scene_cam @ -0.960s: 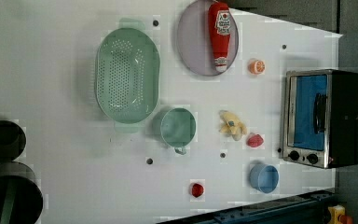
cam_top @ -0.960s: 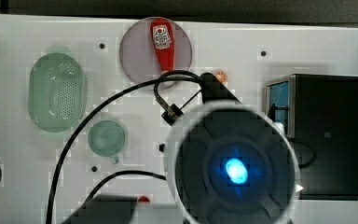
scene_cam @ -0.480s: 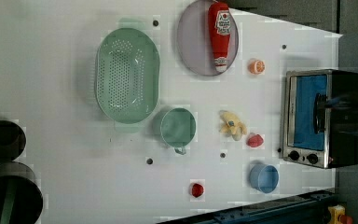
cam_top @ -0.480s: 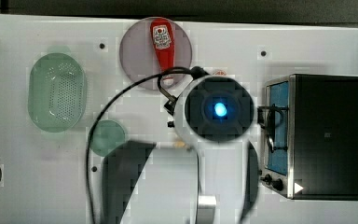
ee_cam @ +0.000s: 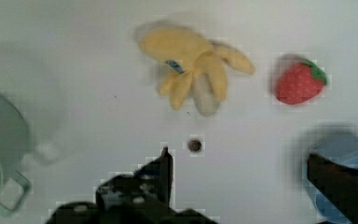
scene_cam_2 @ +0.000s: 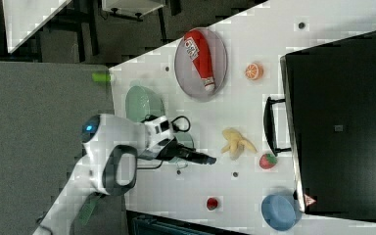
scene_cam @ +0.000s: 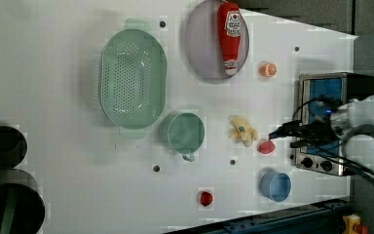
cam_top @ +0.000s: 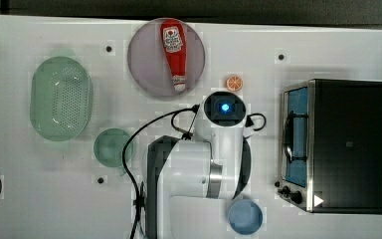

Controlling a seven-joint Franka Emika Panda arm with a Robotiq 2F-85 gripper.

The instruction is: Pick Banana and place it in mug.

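The banana (ee_cam: 196, 70), a pale yellow peeled toy, lies on the white table (scene_cam: 53, 58) between the mug (scene_cam: 186, 133) and a red strawberry (scene_cam: 266, 146). In the right view the banana (scene_cam_2: 236, 142) lies just past the fingertips of my gripper (scene_cam_2: 208, 159). The wrist view shows my gripper (ee_cam: 237, 156) open above the table, its dark fingers (ee_cam: 165, 163) spread wide with nothing between them. The translucent green mug (cam_top: 112, 148) stands upright, handle outward. In the top view my arm (cam_top: 225, 107) covers the banana.
A blue cup (scene_cam: 275, 185) stands near the strawberry. The toaster oven (cam_top: 338, 144) takes the top view's right side. A green colander (cam_top: 60, 98), a purple plate (cam_top: 144, 69) with a ketchup bottle (cam_top: 174, 52) and an orange slice (cam_top: 234, 82) lie further off.
The arm has dropped lower; in the left view it has come in from the right edge. The fingers have stayed open.
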